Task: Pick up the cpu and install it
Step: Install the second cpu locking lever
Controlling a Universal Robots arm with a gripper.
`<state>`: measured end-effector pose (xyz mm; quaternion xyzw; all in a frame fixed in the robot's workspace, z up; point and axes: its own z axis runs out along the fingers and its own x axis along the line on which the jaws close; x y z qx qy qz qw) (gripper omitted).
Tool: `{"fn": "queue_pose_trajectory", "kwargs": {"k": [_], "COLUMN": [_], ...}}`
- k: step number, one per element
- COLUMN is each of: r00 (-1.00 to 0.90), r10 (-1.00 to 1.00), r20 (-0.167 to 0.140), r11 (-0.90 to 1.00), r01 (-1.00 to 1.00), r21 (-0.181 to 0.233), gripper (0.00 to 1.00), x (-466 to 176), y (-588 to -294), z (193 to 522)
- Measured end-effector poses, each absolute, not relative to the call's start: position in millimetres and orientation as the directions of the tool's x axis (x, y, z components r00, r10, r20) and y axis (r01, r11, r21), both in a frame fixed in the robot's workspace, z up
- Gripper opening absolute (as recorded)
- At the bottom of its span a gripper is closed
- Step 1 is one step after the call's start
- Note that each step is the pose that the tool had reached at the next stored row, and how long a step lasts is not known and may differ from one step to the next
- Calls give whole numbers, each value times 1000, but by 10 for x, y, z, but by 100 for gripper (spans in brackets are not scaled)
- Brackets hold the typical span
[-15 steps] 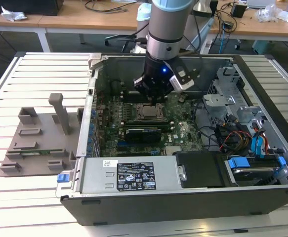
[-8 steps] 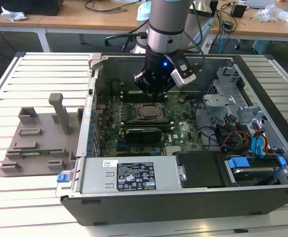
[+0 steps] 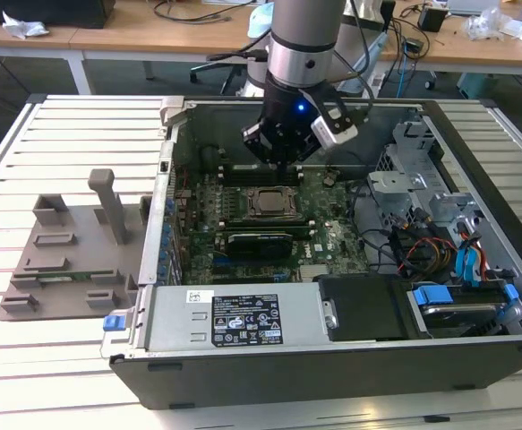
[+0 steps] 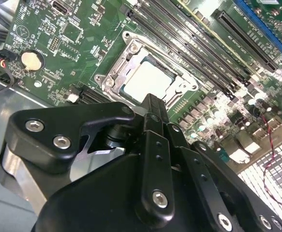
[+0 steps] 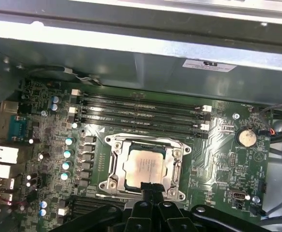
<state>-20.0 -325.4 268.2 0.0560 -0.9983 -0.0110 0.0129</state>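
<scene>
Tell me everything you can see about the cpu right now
The cpu is a small flat square chip with a pale, silvery metal top and a thin darker rim. It lies flat inside the socket frame on the green motherboard, within the open computer case. In both wrist views the gripper hangs just above one edge of it; whether it touches the chip cannot be told.

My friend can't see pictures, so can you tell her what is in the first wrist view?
A silvery square cpu sits in its metal socket frame in the middle of a green motherboard inside a computer case. The black gripper hangs above the chip. Long dark memory slots run past the socket.
</scene>
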Motion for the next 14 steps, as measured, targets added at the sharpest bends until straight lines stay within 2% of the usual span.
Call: {"fn": "queue_pose_trajectory", "kwargs": {"k": [14], "r00": [-993], "r10": [-112], "r20": [25], "r11": [994], "r01": [-111], "r21": [16], "gripper": [11], "x": [-200], "y": [-3252], "z": [2893]}}
